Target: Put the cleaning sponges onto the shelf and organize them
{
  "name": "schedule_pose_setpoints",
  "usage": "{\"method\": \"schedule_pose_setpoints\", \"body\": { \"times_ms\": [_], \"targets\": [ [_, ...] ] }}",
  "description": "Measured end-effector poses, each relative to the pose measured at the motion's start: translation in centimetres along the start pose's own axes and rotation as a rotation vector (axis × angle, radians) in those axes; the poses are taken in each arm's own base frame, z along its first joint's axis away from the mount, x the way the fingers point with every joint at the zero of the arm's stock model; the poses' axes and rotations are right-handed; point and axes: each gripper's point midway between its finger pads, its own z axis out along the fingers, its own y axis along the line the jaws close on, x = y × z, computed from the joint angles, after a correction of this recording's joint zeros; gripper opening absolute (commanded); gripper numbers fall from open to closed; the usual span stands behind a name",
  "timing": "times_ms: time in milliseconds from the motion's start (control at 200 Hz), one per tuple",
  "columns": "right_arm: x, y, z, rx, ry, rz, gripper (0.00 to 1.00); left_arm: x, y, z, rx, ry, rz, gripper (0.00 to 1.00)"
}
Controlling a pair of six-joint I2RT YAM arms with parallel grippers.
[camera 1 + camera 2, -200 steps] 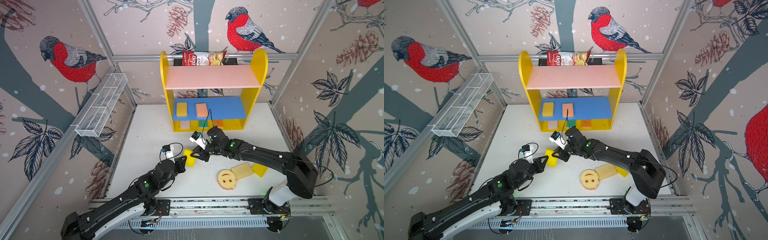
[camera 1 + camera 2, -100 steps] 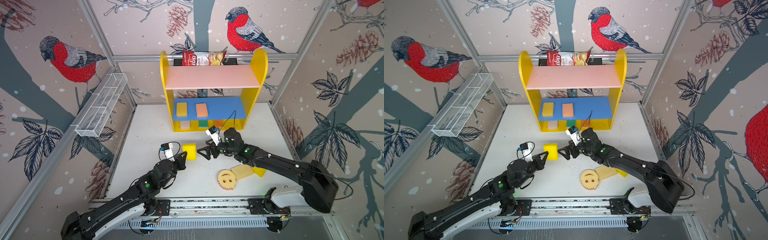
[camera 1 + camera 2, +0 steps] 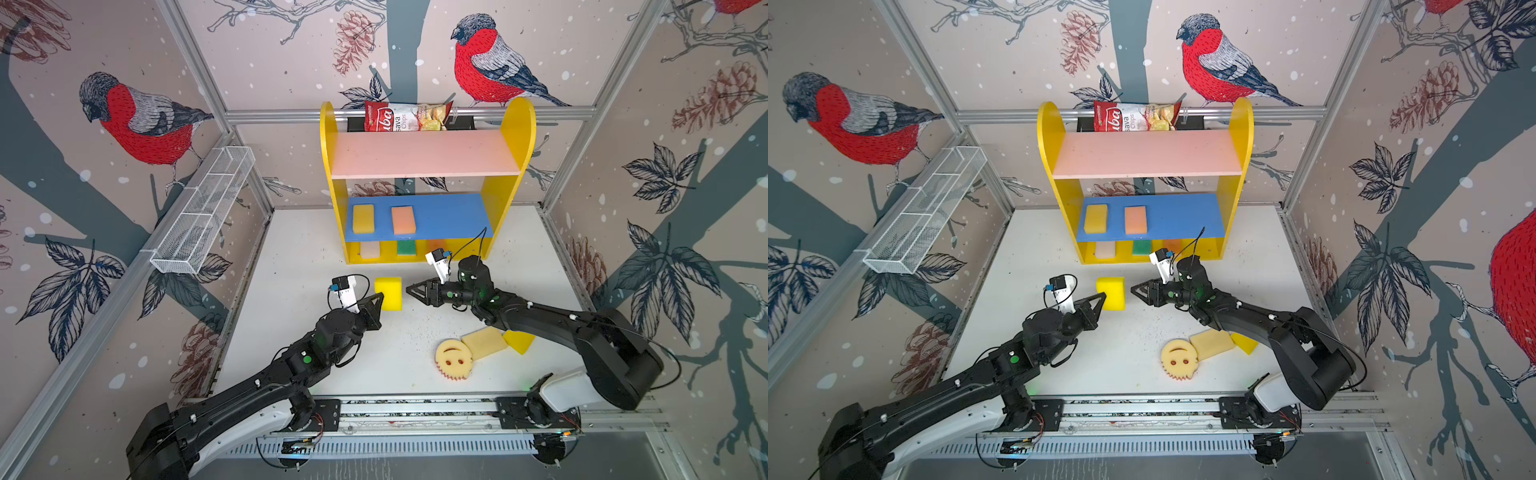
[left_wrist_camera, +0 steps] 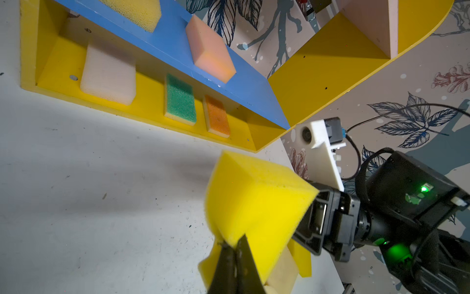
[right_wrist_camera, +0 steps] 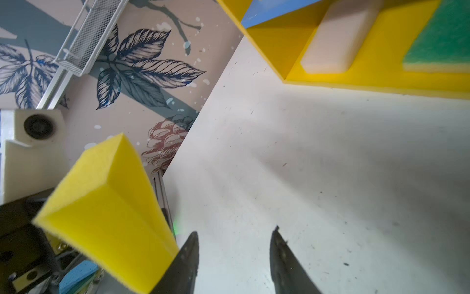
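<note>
Left gripper [image 3: 380, 297] is seen clamped tight on one edge of the held yellow sponge [image 3: 388, 293]. In the left wrist view the foam is squashed thin between the fingertips [image 4: 227, 264]. Such a shallow bite is likely chosen so the block can be slid onto a board without the jaws fouling it.

Nearest the rail, three pieces are left on the table [image 3: 291, 249]. The smiley sponge [image 3: 453, 359] is touched by the cream sponge [image 3: 484, 343], and the small yellow sponge [image 3: 519, 341] is tucked partly beneath the right arm [image 3: 540, 316]. These are judged next in the queue.

Further up, the held block appears lifted off the table. Right gripper [image 3: 409, 287] is found just beside it, jaws apart, with nothing gripped.

Now the shelf [image 3: 515, 124]. On its yellow base the white sponge [image 4: 108, 73], green sponge [image 4: 180, 101] and orange sponge [image 4: 217, 117] are lined up in a row. On the blue board [image 3: 453, 216] the dull yellow sponge [image 3: 363, 218] and peach sponge [image 3: 403, 220] are laid side by side at one end. The bare stretch beside them is judged the likely slot. No sponge is carried by the pink board [image 3: 424, 153], and the chips bag [image 3: 405, 116] is propped behind it.

As for pose, the left arm [image 3: 270, 374] is stretched low from the rail, its wrist aimed at the shelf. The right arm is bent at the elbow and reached across, its gripper pointed sideways at the held block.
</note>
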Motion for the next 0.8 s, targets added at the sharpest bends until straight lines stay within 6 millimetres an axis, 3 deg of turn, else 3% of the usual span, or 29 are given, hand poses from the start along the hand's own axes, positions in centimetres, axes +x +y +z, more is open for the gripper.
{"method": "schedule_pose_setpoints", "body": {
  "times_ms": [215, 560, 800],
  "targets": [
    [-1.2, 2.0, -0.9, -0.026, -0.043, -0.069, 0.65, -1.6, -0.1, 0.4, 0.014, -0.055, -0.024, 0.0],
    [0.2, 5.1, -1.7, -0.056, -0.054, -0.141, 0.62, -1.5, 0.3, 1.9, 0.055, -0.039, -0.074, 0.0],
    [-0.5, 4.7, -0.3, -0.028, -0.058, -0.143, 0.56, -1.0, -0.3, 2.6, 0.092, -0.019, -0.104, 0.0]
  ]
}}
